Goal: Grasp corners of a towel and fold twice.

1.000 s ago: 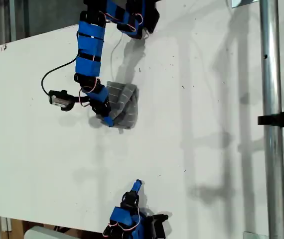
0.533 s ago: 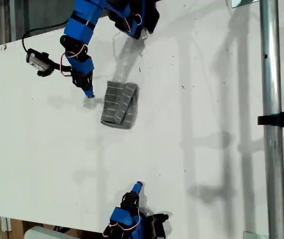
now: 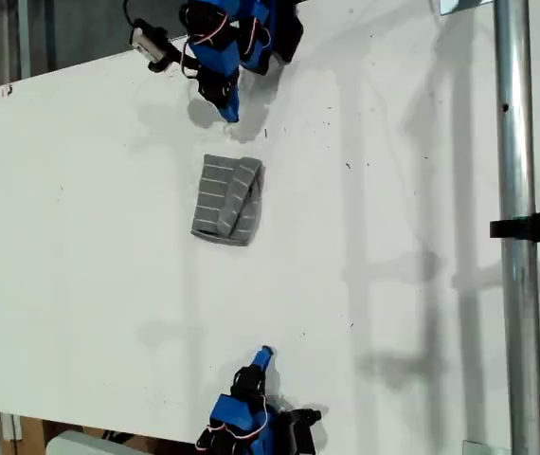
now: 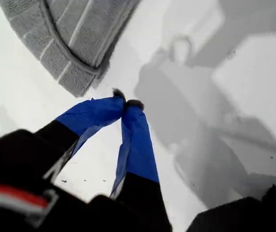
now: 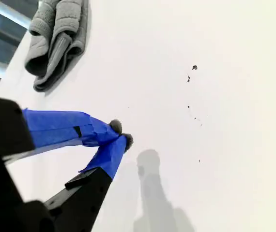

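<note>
My first gripper (image 4: 126, 104) has its two blue fingers pressed together at the tips, and nothing is between them. It hangs over the bare white table (image 4: 26, 96) and touches no object. In the first wrist view the towel (image 4: 65, 34) lies just beyond the fingertips, apart from them. In the exterior view this gripper (image 3: 229, 112) is near the top, above the towel (image 3: 227, 200) in the picture and clearly apart from it.

My second gripper (image 5: 121, 134) also has its fingers closed together, tip against tip, and it holds nothing. It is over the plain table (image 5: 215, 121), and the towel (image 5: 55, 41) is well apart from it, far in the second wrist view. In the exterior view this gripper (image 3: 262, 356) is at the bottom edge, far below the towel.

The towel is grey with thin white stripes that make small blocks on its surface. It lies folded into a compact bundle, longer than wide, a little to the exterior view's left of the table's (image 3: 393, 237) middle. One part is flat with the stripes showing, and on the side toward the exterior view's right the cloth is doubled over in thick rounded layers. One rounded corner (image 4: 72, 87) of the bundle points toward my first gripper. The layers do not lie exactly even on each other
</note>
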`<state>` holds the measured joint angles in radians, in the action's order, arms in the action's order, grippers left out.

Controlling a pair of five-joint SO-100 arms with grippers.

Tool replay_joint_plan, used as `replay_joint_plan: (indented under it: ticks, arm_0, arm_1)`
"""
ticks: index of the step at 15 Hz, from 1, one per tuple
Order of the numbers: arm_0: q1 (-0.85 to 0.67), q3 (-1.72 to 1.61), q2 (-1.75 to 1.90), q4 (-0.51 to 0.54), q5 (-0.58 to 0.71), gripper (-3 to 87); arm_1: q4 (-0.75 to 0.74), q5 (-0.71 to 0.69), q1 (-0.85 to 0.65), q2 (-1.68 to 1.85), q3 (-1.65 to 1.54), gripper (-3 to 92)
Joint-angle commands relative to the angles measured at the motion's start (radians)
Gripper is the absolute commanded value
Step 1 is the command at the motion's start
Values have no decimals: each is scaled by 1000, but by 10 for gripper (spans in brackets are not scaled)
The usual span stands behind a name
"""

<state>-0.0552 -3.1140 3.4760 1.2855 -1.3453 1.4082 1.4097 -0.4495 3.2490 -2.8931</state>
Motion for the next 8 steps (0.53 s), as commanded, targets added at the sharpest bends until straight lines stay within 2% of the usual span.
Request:
replay_joint_plan:
  ticks: [1,3,4,5,8]
  arm_0:
    - [14,-6,3,3,400,-18]
    - [12,-6,3,3,402,-18]
    - [12,-6,3,3,402,-18]
    - [12,-6,3,3,402,-18]
    - [12,-6,3,3,402,-18]
  arm_1:
    - [51,126,52,32,0,108]
    - [51,135,155,35,2,120]
    - [46,150,149,35,2,120]
    - [55,74,132,35,2,120]
    - [55,80,117,35,2,120]
